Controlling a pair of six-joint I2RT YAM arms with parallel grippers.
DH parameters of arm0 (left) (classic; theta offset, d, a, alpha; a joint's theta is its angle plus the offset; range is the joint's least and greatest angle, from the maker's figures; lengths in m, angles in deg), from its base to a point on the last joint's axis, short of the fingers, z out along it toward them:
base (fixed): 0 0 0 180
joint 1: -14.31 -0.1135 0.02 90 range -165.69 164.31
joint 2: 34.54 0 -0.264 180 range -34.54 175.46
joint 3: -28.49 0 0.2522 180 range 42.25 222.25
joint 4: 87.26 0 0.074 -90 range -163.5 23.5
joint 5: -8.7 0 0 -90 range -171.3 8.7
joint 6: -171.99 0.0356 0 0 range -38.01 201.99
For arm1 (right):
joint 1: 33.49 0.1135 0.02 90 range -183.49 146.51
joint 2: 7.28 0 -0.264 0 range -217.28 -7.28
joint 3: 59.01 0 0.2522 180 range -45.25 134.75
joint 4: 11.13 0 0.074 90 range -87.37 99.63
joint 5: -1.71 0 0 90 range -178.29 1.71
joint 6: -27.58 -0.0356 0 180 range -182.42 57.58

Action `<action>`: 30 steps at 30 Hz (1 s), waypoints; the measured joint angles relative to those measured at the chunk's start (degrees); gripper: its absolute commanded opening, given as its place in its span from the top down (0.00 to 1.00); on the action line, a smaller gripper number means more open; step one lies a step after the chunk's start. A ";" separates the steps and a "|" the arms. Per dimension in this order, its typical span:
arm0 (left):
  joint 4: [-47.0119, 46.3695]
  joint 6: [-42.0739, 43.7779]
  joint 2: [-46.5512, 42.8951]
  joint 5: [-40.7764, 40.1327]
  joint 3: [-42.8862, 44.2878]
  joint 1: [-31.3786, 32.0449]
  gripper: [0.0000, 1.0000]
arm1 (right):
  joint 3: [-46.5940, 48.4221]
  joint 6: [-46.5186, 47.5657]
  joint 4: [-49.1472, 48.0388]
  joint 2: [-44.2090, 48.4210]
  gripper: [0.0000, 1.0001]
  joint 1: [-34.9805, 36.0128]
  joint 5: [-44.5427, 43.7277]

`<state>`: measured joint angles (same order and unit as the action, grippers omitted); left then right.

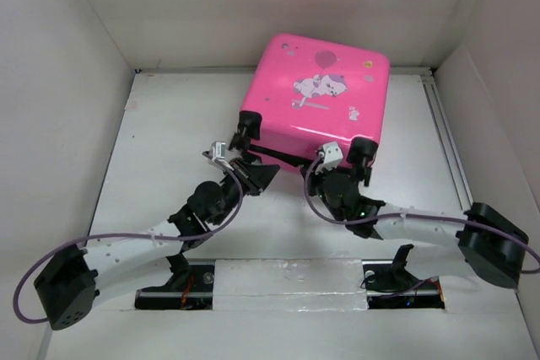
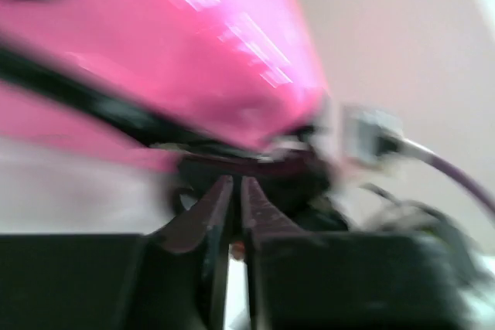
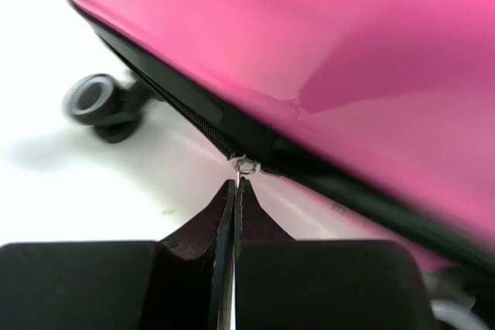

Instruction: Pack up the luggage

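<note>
Before drawing the zip, verify right end effector (image 3: 234, 185) closed on zipper pull (image 3: 245, 165) at the dark seam (image 3: 186, 106). Treat left end effector (image 2: 237, 185) as unconfirmed: jaws almost together, blur hiding any grip. Note luggage (image 1: 325, 82) lying sticker-side up at far centre of counter (image 1: 169, 141), wheels (image 3: 97, 102) on the near side. Expect pull slipping free, or unbraced case sliding, if tugged off the seam line.

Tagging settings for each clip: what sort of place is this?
Probably a lab robot test cell: white panel walls box in a table, with a left arm and right arm mounted at its near edge facing the luggage.
</note>
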<state>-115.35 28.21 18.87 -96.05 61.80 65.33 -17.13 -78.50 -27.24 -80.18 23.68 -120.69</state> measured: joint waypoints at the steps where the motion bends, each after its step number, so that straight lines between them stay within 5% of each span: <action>1: 0.00 0.35 -2.21 2.03 0.15 1.27 1.00 | 0.00 -0.68 1.33 1.86 1.00 0.15 2.08; 7: -0.37 1.42 -9.01 5.27 1.09 0.17 1.00 | -3.76 -3.98 13.27 17.09 1.00 0.57 11.06; 13: 5.29 3.34 -9.49 4.26 1.53 -0.28 0.98 | -4.35 -5.81 17.33 20.39 1.00 -0.07 14.45; 15: 10.93 4.46 -10.12 1.64 3.08 -0.50 0.79 | -4.39 -6.40 17.46 20.50 1.00 -0.20 14.47; 16: 15.19 4.98 -10.40 -0.74 4.76 -0.52 0.58 | -4.52 -6.64 17.46 20.65 1.00 -0.52 14.51; 20: 25.03 5.55 -13.05 -6.86 8.26 -0.48 0.18 | -4.70 -7.17 17.97 21.22 1.00 -3.15 16.81; 23: 29.00 4.42 -17.90 -9.66 8.24 -0.20 0.08 | -4.70 -7.69 18.43 21.24 1.00 -6.16 20.35; 30: 42.45 4.42 -17.88 -19.08 8.28 -0.87 0.09 | -4.70 -6.62 20.09 22.99 1.00 -15.39 29.51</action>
<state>-72.90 32.62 0.99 -115.13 70.09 64.46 -21.83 -85.12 -7.15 -57.19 8.29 -91.18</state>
